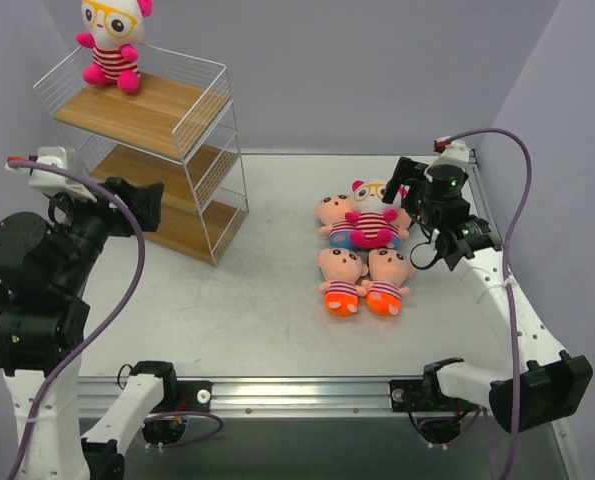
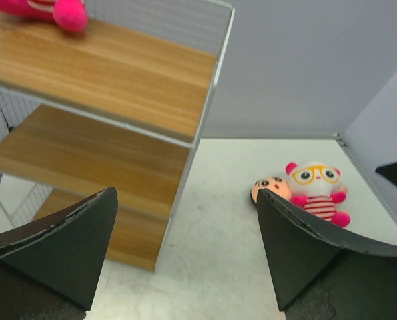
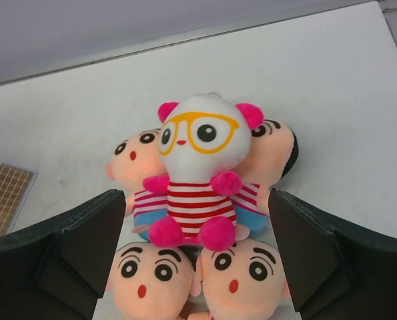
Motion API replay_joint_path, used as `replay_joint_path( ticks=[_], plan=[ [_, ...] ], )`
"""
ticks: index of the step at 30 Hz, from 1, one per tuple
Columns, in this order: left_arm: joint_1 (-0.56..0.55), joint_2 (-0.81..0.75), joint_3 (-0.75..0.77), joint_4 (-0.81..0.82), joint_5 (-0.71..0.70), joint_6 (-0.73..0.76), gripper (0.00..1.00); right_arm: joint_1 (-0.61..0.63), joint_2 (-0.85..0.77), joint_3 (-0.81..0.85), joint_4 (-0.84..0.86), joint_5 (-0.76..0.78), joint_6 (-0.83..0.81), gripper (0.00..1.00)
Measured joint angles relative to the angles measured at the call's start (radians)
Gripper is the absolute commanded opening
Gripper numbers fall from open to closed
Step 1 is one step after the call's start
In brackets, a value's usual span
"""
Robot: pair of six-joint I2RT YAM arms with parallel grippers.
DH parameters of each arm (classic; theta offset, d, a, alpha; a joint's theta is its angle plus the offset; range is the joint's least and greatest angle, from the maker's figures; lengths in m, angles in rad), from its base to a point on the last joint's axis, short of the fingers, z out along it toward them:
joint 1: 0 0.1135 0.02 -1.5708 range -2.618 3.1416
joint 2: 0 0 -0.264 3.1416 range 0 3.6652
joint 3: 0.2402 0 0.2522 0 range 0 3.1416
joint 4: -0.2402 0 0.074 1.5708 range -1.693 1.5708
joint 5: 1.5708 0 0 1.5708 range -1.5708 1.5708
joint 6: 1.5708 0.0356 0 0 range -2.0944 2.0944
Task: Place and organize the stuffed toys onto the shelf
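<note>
Far-left corner is taken by the shelf (image 1: 152, 110). Its top board is occupied only at the far-left end by a white-headed toy (image 1: 112, 45); the rest is bare, fenced by mesh along the back and right end. Middle and lower boards are seen bare, unmeshed on the side facing the left gripper (image 2: 186, 193). A pile of five toys (image 1: 365, 250) is clustered toward the right edge, mid-depth. Wide bare worktop (image 1: 257, 300) is left between shelf and pile and along the near edge. The strip between pile and right edge is partly filled by the right arm (image 1: 477, 260).
</note>
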Motion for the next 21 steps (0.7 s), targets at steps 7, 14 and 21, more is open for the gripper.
replay_joint_path(
  ticks=[7, 14, 21],
  plan=[
    [-0.097, -0.182, -0.131, -0.147, -0.05, 0.029, 0.94, -0.148, 0.091, -0.001, 0.064, -0.095, 0.052, 0.88],
    [-0.134, -0.279, -0.267, -0.189, 0.008, 0.039, 0.94, -0.258, 0.213, -0.071, 0.198, -0.245, 0.08, 0.87],
    [-0.135, -0.29, -0.408, -0.179, 0.19, 0.031, 0.94, -0.315, 0.326, -0.113, 0.332, -0.395, 0.114, 0.87]
  ],
)
